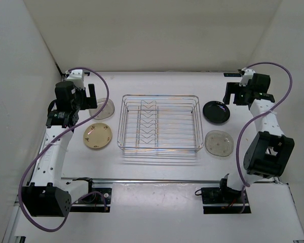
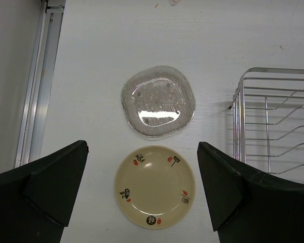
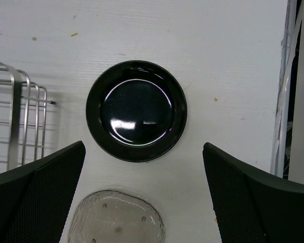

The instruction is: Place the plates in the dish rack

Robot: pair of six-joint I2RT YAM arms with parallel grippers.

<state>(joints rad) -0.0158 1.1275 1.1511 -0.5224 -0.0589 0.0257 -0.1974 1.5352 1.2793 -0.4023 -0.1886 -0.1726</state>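
Note:
The silver wire dish rack [image 1: 159,123] stands mid-table with nothing in it. Left of it lie a clear plate [image 1: 102,108] and a cream-tan plate [image 1: 98,135]. Right of it lie a glossy black plate [image 1: 216,111] and a second clear plate [image 1: 219,143]. My left gripper [image 1: 83,96] is open, high above the clear plate [image 2: 158,108] and cream-tan plate [image 2: 155,186]. My right gripper [image 1: 238,92] is open, high above the black plate [image 3: 136,110] and clear plate [image 3: 116,217]. Both grippers are empty.
White walls enclose the table on the left, back and right. An aluminium rail [image 2: 40,81] runs along the left edge, another [image 3: 283,86] along the right. The rack's corner shows in the left wrist view [image 2: 273,121] and in the right wrist view [image 3: 20,121].

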